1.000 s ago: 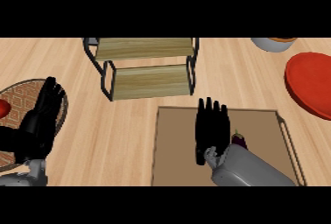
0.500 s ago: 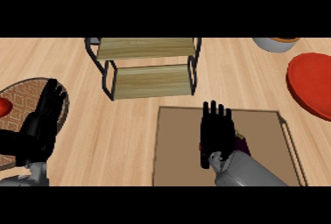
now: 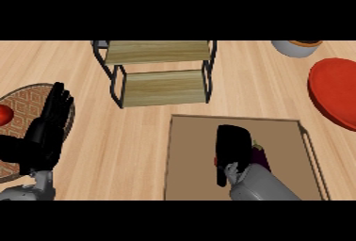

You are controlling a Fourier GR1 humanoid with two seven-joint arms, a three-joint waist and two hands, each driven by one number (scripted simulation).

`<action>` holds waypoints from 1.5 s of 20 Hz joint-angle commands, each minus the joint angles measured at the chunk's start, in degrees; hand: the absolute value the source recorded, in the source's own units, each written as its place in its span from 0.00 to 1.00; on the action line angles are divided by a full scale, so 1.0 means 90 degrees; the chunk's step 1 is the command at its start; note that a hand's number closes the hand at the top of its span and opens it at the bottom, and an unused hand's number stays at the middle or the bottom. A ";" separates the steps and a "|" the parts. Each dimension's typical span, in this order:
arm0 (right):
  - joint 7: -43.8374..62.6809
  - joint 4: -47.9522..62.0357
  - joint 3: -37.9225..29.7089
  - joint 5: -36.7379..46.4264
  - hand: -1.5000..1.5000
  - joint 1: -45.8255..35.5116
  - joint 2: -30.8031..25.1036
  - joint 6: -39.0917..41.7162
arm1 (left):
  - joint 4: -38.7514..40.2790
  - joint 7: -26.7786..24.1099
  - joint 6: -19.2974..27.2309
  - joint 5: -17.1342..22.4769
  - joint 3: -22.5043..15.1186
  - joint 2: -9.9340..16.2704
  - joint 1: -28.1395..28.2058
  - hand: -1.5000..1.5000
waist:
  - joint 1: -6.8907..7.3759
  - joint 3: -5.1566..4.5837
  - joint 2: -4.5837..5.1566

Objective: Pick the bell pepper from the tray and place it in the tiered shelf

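The counter (image 3: 139,141) is pale wood, seen from steeply above. On it, low and right of centre, lies the tray (image 3: 195,155), a brown rectangle with a raised rim. Inside it, just right of the right hand (image 3: 231,143), a small dark purple thing (image 3: 261,155) shows; it is mostly hidden and may be the pepper, but its shape cannot be made out.

The shelf (image 3: 160,70) stands at the top centre, a black wire frame carrying two wooden tiers, upper behind lower; both tiers are bare.

A red plate (image 3: 334,92) sits at the right edge, cut off by it. A patterned round mat (image 3: 28,101) lies at the left edge with a red thing (image 3: 5,114) on it. A grey bowl (image 3: 295,47) is at the top right.

The right forearm comes up from the lower edge into the tray. Its hand is bent down with fingers curled under; whether it has hold of anything is hidden.

The left hand (image 3: 49,124) rests at the left over the mat, fingers straight and pointing up, holding nothing.
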 commanded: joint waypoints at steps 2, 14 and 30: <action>0.0346 0.0340 0.0140 0.0508 1.00 -0.0029 -0.0155 0.0536 | 0.0041 -0.0011 0.0022 -0.0143 -0.0031 -0.0097 0.0056 0.50 | 0.0007 0.0024 0.0051; 0.1037 0.0292 0.1860 -0.0766 1.00 -0.1042 0.1250 -0.1479 | 0.0166 0.0133 -0.0168 -0.0167 -0.0102 -0.0141 -0.0401 0.50 | 0.0419 0.0027 0.0095; 0.2061 -0.1181 0.0735 -0.0151 1.00 -0.2882 0.1266 -0.3346 | 0.0263 0.0099 -0.0060 -0.0275 -0.0063 -0.0243 -0.0309 0.50 | 0.0143 0.0014 -0.0063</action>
